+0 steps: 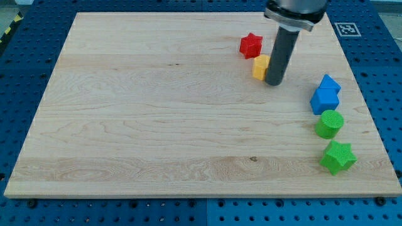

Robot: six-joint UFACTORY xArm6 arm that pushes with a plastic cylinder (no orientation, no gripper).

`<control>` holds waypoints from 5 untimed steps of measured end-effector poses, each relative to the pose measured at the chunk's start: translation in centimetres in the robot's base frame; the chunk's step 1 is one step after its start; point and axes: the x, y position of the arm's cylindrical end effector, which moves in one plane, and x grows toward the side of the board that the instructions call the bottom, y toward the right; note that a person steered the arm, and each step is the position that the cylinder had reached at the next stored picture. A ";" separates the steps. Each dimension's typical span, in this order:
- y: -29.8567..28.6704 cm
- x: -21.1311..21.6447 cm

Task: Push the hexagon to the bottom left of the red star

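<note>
Camera view shows the tip (274, 82) touching the yellow hexagon's (260, 66) right side. The red star (250, 45) sits just up-left of the hexagon, so the push must go left. The tool is a bare rod that grasps nothing.

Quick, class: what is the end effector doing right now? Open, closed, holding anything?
No jaws here: the end effector is a rod. My tip holds nothing and sits against the yellow hexagon's right side, below-right of the red star.

Red star (250, 44), yellow hexagon (260, 66)
</note>
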 end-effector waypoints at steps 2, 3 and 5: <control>1.4 2.3; 5.7 1.8; 5.1 -1.6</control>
